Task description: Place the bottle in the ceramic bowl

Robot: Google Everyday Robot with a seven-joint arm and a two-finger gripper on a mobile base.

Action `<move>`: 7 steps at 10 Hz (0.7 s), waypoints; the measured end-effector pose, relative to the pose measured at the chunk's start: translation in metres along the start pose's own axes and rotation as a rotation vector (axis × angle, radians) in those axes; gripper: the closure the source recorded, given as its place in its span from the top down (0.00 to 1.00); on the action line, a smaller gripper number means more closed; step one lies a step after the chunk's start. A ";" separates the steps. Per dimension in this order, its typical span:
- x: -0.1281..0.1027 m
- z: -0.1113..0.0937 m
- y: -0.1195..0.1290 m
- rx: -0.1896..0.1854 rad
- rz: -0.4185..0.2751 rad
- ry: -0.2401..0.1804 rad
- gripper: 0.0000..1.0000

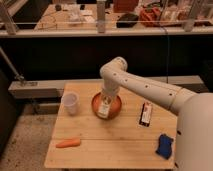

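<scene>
Gripper (105,99) above ceramic bowl (116,104), bottle (104,110) upright under it at bowl's front rim; unclear whether bottle is released.

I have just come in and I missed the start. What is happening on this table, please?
The robot's arm reaches over the wooden table, its gripper just above the ceramic bowl. The bottle stands upright under the gripper, at the bowl's near edge; whether it is released is unclear. A white cup, a carrot, a dark packet and a blue object lie around.
</scene>
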State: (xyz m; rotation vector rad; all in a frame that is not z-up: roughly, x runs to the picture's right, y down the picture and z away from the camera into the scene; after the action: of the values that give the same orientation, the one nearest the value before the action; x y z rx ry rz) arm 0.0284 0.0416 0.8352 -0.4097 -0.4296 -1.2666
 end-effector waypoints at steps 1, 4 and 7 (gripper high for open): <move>0.000 0.000 0.000 0.001 -0.002 -0.001 0.28; 0.002 -0.003 0.000 0.003 -0.010 -0.006 0.28; 0.004 -0.004 0.000 0.004 -0.018 -0.011 0.28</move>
State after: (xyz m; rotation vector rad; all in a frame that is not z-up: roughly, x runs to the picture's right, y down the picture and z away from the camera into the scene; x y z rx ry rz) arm 0.0301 0.0367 0.8337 -0.4103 -0.4458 -1.2811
